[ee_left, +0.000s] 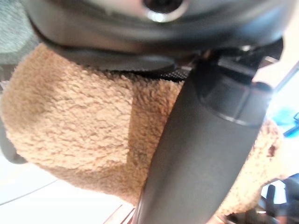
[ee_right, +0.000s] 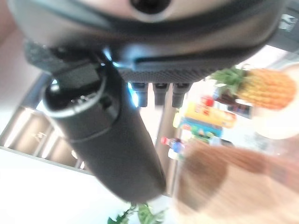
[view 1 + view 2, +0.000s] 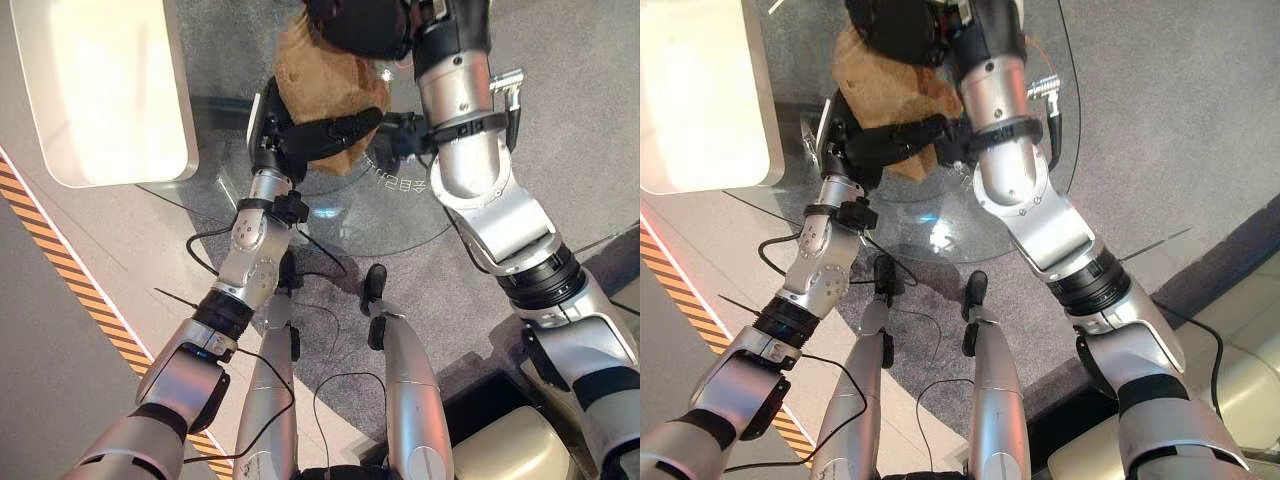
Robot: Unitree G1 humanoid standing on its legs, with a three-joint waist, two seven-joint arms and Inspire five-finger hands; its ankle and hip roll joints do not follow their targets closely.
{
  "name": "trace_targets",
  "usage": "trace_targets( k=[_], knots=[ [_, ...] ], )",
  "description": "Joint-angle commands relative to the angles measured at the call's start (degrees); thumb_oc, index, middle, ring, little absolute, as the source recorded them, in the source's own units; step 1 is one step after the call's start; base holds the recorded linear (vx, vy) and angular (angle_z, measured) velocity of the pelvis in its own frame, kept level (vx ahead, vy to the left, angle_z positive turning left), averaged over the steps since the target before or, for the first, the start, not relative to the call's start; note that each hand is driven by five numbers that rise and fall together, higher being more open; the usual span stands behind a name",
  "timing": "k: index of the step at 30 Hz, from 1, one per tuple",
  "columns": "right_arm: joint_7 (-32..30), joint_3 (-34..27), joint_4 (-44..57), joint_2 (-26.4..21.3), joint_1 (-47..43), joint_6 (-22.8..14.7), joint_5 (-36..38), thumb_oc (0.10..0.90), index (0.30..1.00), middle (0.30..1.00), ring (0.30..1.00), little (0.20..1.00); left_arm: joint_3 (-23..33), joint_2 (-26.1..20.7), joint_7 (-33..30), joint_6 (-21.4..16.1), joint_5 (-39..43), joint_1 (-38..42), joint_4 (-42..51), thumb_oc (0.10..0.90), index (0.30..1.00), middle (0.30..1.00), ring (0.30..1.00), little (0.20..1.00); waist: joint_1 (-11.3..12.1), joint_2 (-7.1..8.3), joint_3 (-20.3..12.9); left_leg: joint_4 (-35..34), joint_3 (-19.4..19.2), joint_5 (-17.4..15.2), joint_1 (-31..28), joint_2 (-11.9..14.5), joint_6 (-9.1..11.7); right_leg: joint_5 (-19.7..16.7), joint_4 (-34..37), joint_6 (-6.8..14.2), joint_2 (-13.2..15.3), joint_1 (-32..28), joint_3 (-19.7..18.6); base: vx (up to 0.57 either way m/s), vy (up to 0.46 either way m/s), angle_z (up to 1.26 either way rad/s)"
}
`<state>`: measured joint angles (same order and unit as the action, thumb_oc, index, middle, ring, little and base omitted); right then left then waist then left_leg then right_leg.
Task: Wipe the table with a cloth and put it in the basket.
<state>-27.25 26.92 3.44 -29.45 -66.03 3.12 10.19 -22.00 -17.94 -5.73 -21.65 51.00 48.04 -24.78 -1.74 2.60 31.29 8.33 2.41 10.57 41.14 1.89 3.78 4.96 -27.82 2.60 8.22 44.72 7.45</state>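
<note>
A brown fluffy cloth is held bunched above the round glass table, near its middle. My left hand sits at the cloth's near edge, with its thumb laid across the pile and pinching it. My right hand comes in from the right and rests over the cloth's far side as a dark bulk, partly cut off by the view's top edge. The cloth also shows blurred past that hand in the right wrist view.
A white rounded tabletop stands just left of the glass table. A pale rounded object sits on the floor at the lower right. A yellow and black striped line runs along the floor on the left.
</note>
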Motion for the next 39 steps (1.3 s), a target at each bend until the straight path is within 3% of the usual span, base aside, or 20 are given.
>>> trace_targets(
  k=[1,15,39],
  knots=[
    [-1.5,-5.0,10.7,-0.5,-8.5,-6.3,-2.5,0.8,0.9,0.9,0.9,0.9,0.6,1.8,3.7,-5.7,-0.2,6.2,6.5,0.1,0.3,0.3,0.3,0.2,1.3,2.52,-1.5,6.4,-3.9,-7.3,-2.7,-1.3,-1.4,-6.8,11.6,0.5,-3.1,-6.5,-1.2,0.0,0.0,0.0],
    [-2.6,-5.2,9.4,-4.2,-10.4,-4.3,-3.0,0.8,0.9,0.9,0.9,0.9,2.3,0.0,4.7,-5.5,3.0,5.8,6.5,0.1,0.3,0.3,0.3,0.2,1.4,3.4,-1.5,6.4,-3.9,-7.6,-3.0,-1.1,-1.3,-6.9,11.9,0.5,-3.3,-7.1,-0.9,0.0,0.0,0.0],
    [-14.1,-8.9,0.2,-8.9,-6.4,-3.4,2.5,0.8,0.9,0.9,0.9,0.9,7.5,-4.2,5.7,-7.8,10.7,8.5,7.6,0.1,0.3,0.3,0.3,0.2,1.0,3.32,-1.5,6.1,-4.1,-7.8,-3.2,-0.6,-0.8,-7.0,12.3,0.8,-3.0,-7.1,-0.9,0.0,0.0,0.0]
  ],
)
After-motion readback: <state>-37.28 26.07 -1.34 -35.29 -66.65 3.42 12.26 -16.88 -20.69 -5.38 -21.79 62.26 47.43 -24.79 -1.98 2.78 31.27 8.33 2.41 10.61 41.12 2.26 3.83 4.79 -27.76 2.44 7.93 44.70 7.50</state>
